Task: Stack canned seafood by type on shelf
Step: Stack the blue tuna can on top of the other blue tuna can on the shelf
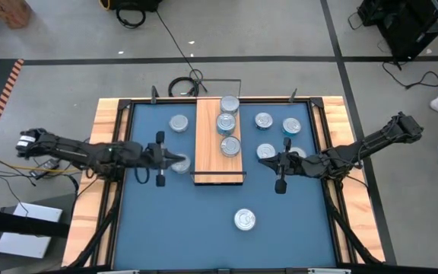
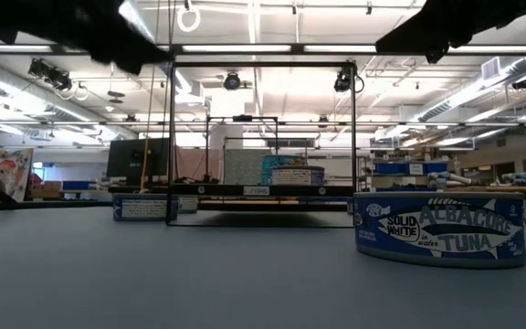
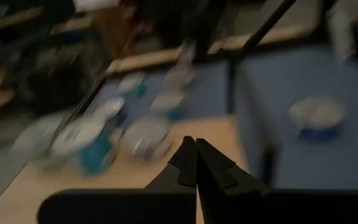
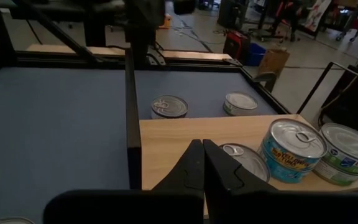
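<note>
The shelf (image 1: pixel 210 152) is a light-wood board with a black frame, lying mid-table. Three tins stand on it in a row (image 1: pixel 226 122); in the right wrist view these are a flat silver tin (image 4: pixel 247 160) and a teal-sided and a green-sided one. Other tins rest on the blue table: two to the shelf's left (image 1: pixel 178 122), several to its right (image 1: pixel 263 120) and one toward the near edge (image 1: pixel 244 220). My left gripper (image 1: pixel 178 159) (image 3: pixel 196 155) is shut above the tin by the shelf's left side. My right gripper (image 1: pixel 265 161) (image 4: pixel 202 157) is shut by the shelf's right side.
The shelf's tall black frame (image 2: pixel 261 137) rises over the board, and its post (image 4: pixel 129 112) stands close before my right gripper. A tuna tin (image 2: pixel 441 228) sits near the low camera. Wooden rails (image 1: pixel 109 129) edge the table. Open blue surface (image 1: pixel 173 221) lies toward the near edge.
</note>
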`<state>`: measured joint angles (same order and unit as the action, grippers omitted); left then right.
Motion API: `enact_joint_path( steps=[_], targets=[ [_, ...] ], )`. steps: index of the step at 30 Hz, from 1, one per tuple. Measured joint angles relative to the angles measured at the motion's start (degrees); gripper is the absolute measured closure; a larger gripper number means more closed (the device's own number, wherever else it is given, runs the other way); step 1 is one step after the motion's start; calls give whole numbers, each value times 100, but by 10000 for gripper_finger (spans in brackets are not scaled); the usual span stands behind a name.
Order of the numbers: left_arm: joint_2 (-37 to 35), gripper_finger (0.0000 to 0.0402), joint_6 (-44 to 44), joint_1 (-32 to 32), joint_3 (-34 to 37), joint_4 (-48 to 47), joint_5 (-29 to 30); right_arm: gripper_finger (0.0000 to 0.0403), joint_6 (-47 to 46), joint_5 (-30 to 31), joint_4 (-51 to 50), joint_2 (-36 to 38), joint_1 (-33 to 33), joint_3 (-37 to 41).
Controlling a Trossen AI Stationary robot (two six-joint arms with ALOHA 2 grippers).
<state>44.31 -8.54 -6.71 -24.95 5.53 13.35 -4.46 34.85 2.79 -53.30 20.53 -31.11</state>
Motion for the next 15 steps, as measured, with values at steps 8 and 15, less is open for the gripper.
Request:
enact_joint_path(
  steps=[8,15],
  targets=[
    [262,401,74,1212,-1,-1793,-68,400,-25,0,-462,0,-67,-273],
    [1345,401,-155,1464,-10,-1814,-220,400,235,2,-675,0,-122,-580]
  ],
)
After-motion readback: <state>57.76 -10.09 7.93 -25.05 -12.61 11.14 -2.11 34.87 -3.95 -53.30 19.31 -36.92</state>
